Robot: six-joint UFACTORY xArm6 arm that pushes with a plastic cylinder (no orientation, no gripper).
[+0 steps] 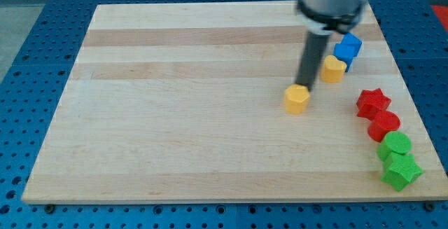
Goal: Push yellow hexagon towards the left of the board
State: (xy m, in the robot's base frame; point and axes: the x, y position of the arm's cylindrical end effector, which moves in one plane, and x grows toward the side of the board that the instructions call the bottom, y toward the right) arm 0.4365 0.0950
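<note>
The yellow hexagon (297, 99) lies on the wooden board (175, 117), right of the middle. My tip (306, 85) touches or nearly touches its upper right edge. The dark rod rises from there to the arm's grey end at the view's top. A second yellow block (333, 68), shaped like a heart, sits to the upper right of the rod, next to a blue cube (347, 48).
A red star (372, 102) and a red round block (383, 125) lie near the board's right edge. Below them are a green round block (396, 146) and a green star (401, 170). A blue perforated table surrounds the board.
</note>
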